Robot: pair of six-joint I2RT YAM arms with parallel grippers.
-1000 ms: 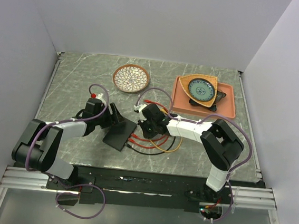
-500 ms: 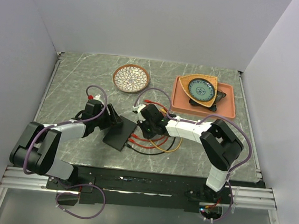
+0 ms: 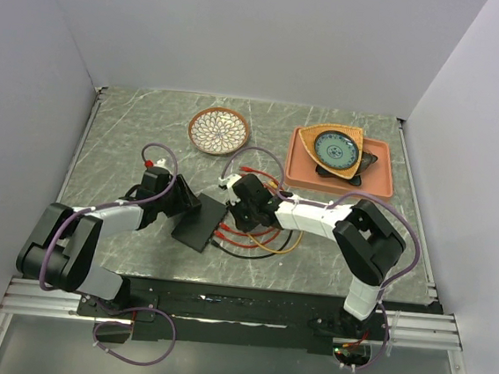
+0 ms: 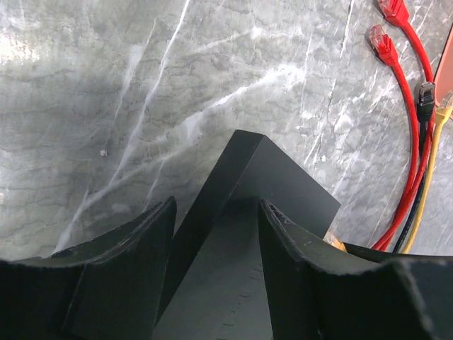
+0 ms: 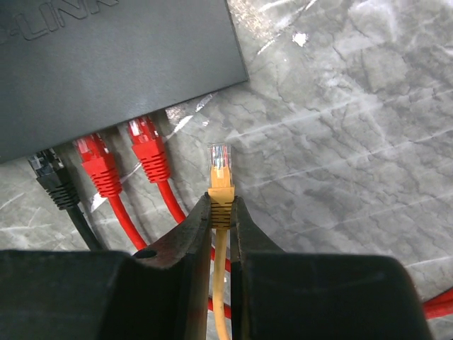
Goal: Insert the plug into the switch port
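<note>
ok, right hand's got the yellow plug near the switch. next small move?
Probably ease the right hand forward and slightly left in its wrist view: the yellow plug sits short of the switch edge, just right of the red plugs.

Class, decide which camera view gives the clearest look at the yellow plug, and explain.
The right wrist view: the yellow plug sits centred, pinched in the right tool, tip facing the switch. The top external view hides it under the right arm; the left wrist view shows mainly the switch.
</note>
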